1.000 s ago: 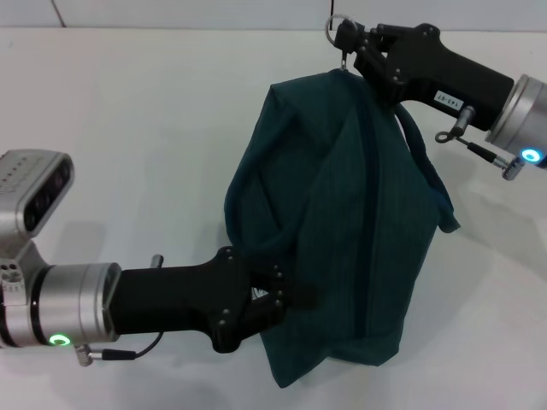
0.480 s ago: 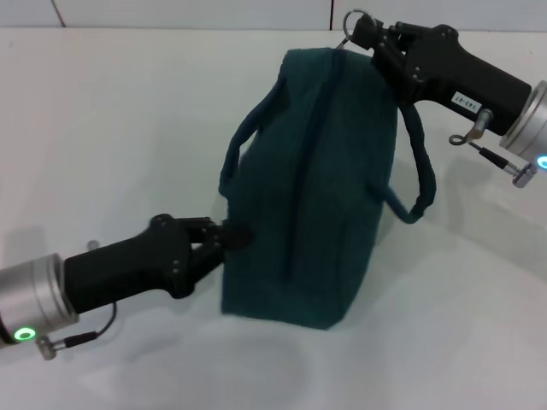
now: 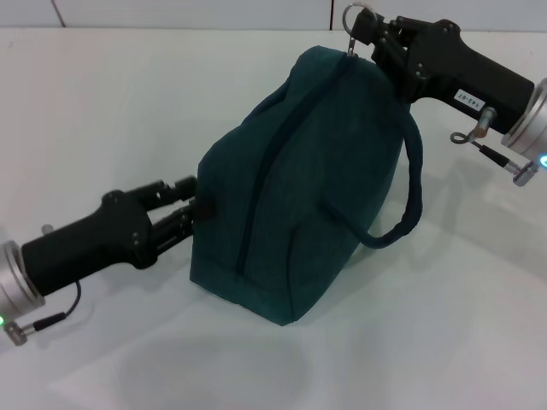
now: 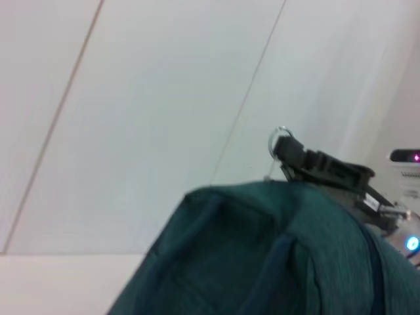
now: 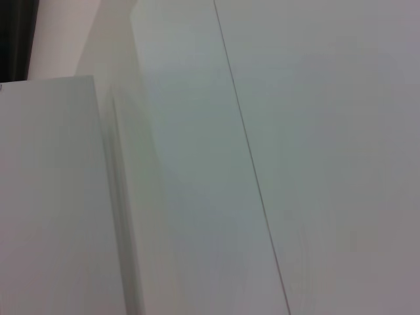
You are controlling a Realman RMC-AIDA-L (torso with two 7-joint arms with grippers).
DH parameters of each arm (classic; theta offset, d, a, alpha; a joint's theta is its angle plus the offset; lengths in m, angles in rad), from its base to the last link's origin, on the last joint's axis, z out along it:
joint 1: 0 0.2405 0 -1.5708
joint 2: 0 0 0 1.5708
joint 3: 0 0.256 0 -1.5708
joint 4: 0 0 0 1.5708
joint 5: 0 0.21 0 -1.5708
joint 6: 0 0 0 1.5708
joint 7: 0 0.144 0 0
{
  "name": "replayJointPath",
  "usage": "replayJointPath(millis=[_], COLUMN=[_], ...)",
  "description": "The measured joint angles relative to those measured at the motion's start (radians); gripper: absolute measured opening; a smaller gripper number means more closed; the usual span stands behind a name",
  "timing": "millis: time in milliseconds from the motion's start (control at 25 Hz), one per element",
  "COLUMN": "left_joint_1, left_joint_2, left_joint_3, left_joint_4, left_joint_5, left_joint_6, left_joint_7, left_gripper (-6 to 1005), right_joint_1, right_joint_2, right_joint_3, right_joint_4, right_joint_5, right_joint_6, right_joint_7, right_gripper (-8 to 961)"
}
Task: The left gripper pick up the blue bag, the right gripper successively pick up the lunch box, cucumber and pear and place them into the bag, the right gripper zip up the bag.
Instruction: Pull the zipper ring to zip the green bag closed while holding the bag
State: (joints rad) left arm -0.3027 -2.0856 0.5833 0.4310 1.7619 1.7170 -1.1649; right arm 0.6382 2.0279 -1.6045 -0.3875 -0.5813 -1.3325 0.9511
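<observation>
Head view | dark teal fabric lunch bag (image 3: 299,179) zipped, tilted on white table (image 3: 102,102) | black right claw (image 3: 363,34) clamped on silver ring-pull (image 3: 354,14) | black left claw (image 3: 195,203) opening at bag's side

- The blue bag (image 3: 299,179) is dark teal fabric, zipped shut, standing tilted on the white table (image 3: 128,102), its top leaning toward the far right.
- A dark zipper line runs along its top ridge and ends at a silver ring pull (image 3: 353,17) at the upper end.
- One loop handle (image 3: 408,184) hangs down its right side.
</observation>
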Motion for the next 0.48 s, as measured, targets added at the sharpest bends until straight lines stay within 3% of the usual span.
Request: replayJointPath(millis=[120,320,480], left_joint_1=[-0.008,-0.045,-0.060], left_joint_2=[0.000,0.000,-0.001], left_joint_3=[0.003,0.006,0.007], left_joint_4=[0.018,0.068,0.195], left_joint_5=[-0.016,-0.030,-0.080], left_joint_6=[0.003,0.022,0.039], left_joint_7=[0.011,-0.010,-0.109], left_gripper=[218,435,543], right_joint_1=[0.000,-0.002,-0.010], right_joint_2=[0.000,0.000,0.000], right_joint_3=[0.000,-0.005,-0.007], right_joint_4=[0.000,0.007,0.008], right_joint_5=[0.000,0.018,0.022], right_joint_6=[0.000,-0.001,-0.002], right_joint_7=[0.000,0.000,0.000], right_gripper=[108,110,113])
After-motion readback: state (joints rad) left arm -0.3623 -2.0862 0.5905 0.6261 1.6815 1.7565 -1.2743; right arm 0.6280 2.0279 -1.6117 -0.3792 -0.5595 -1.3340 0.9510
